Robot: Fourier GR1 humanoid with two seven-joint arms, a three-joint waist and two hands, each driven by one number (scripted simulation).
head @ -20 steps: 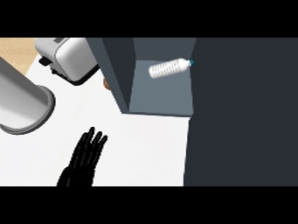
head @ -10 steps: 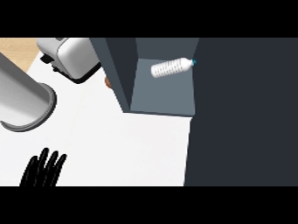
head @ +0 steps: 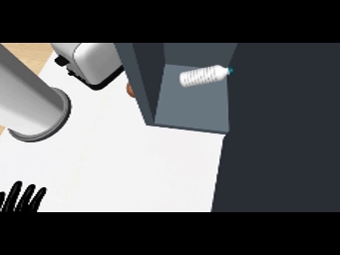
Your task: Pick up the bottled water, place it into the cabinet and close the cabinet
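While the left hand [head: 16, 199] rests at the lower left edge, fingers straight and released, white counter [head: 128, 164] stretches between it and the open cabinet [head: 194, 107]. Inside the cabinet, the bottled water [head: 202, 75] lies on its side, cap toward the dark panel [head: 290, 129] at right. A toaster [head: 91, 62] stands beside the cabinet's left wall.

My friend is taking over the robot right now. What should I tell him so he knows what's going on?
Left hand: open, fingers straight, at the lower left edge of the head view, holding nothing.
Right hand: not in view.
Bottled water: lying on its side inside the cabinet, with no hand near it.
Done: the bottle is picked up and placed in the cabinet.
Left: close the cabinet, which stands open.
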